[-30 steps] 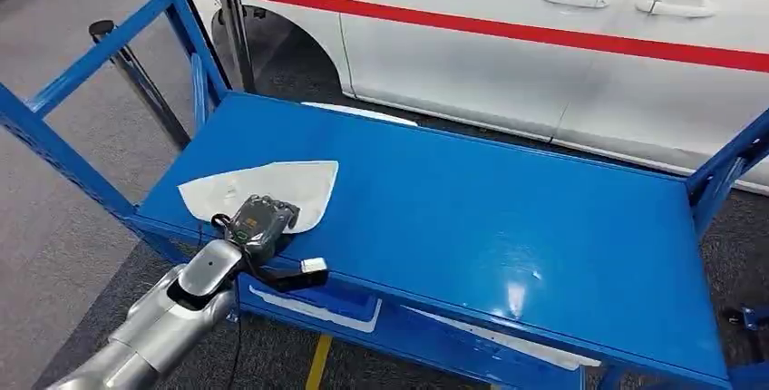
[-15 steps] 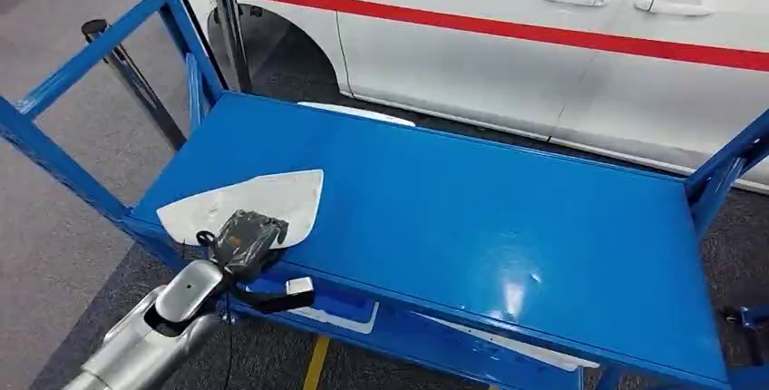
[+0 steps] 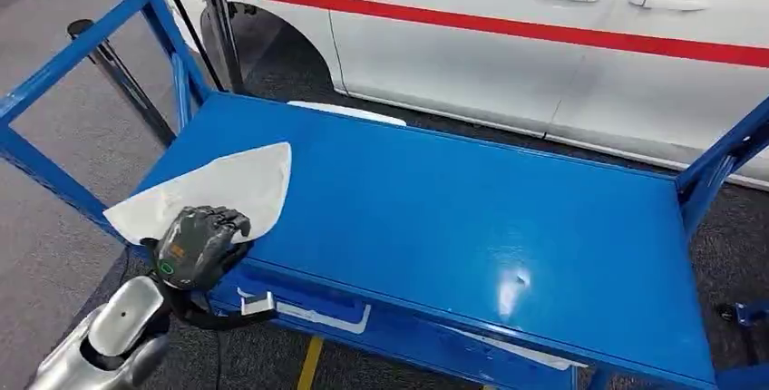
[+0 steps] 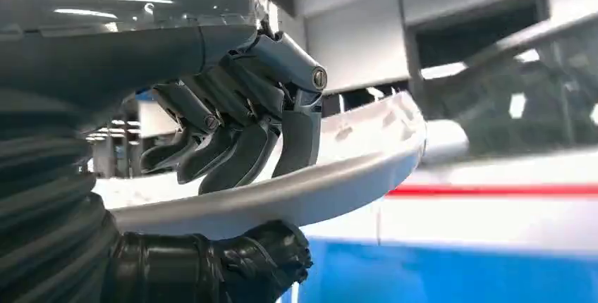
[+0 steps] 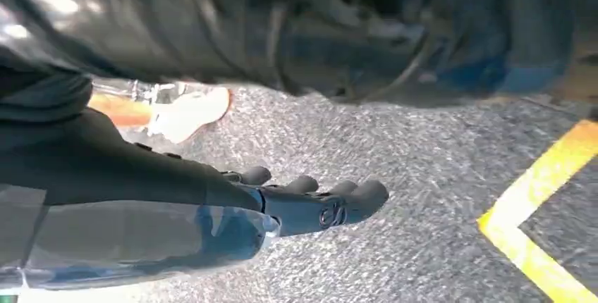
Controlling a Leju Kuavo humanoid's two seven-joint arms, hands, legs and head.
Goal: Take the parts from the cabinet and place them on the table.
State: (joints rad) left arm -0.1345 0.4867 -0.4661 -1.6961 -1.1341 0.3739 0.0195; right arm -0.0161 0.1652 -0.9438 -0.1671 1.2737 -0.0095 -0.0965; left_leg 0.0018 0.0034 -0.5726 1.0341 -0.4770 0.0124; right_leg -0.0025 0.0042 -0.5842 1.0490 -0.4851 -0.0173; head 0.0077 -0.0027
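One flat white part (image 3: 213, 189) sits at the near left corner of the blue desk (image 3: 472, 227), and its left end sticks out past the desk edge. It is long and thin, and its long side runs from the near left to the far right, with the wide end pointing in over the desk. The left hand (image 3: 195, 243) holds the part at its near edge; in the left wrist view the dark fingers (image 4: 240, 155) curl over the top and the thumb presses from below. The right hand (image 5: 310, 201) hangs over the grey floor (image 5: 423, 176) with its fingers out straight, holding nothing. One white car (image 3: 508, 54) with a red stripe stands behind the desk.
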